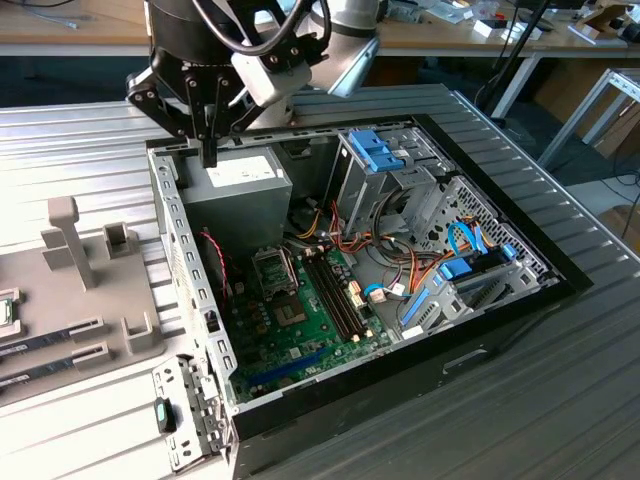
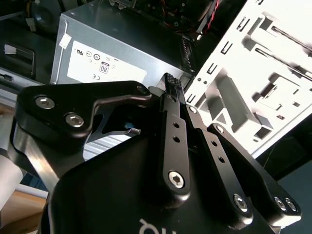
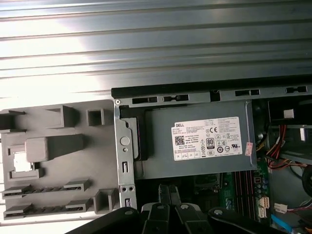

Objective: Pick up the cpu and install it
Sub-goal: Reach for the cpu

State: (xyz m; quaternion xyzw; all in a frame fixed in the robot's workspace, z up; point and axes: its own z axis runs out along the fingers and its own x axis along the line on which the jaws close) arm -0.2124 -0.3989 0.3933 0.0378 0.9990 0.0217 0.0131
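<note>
Exterior view catches the cpu [image 1: 5, 312] at its far left edge, lying flat in a pocket of the gray tray [image 1: 140, 335] that sits outside the computer case [image 1: 500, 300]. In the first wrist view the cpu [image 3: 20, 162] appears as a pale square in a recess of the same tray [image 3: 58, 161].

It looks light, thin and stiff. Its smooth metal top would likely slip under a loose pinch, and the contacts underneath are probably easy to damage. The safest hold seems to be across two opposite edges of the green rim, with the chip kept level.

The gripper [image 1: 208, 152] is well apart from the cpu. It hangs over the power supply box [image 1: 235, 190] at the far corner of the case, to the exterior view's right of the tray. Its fingers are pressed together with nothing between them, which the second wrist view of the gripper [image 2: 170, 80] also suggests. The socket [image 1: 275, 270] on the motherboard [image 1: 300, 320] sits inside the case, nearer the exterior camera than the gripper.
</note>
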